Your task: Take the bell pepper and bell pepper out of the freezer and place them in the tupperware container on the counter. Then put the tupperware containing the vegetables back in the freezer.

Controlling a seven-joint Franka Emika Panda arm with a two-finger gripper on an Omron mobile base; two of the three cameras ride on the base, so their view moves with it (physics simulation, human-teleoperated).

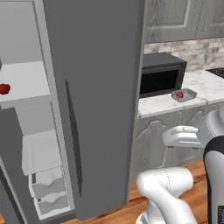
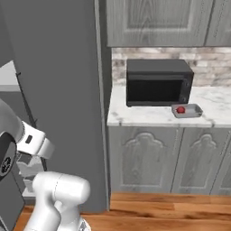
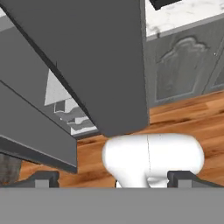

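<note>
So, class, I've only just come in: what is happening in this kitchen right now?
The robot is moving two red peppers from the freezer into a container. The freezer door stands open. One bell pepper already lies in the tupperware container on the counter, beside the microwave. The other bell pepper sits on a freezer shelf. The gripper is open, holds nothing and points down at the wooden floor.

Bell pepper cut by frame edge; freezer top cropped.

Glossy white rounded arm, dark joint bands.
</note>
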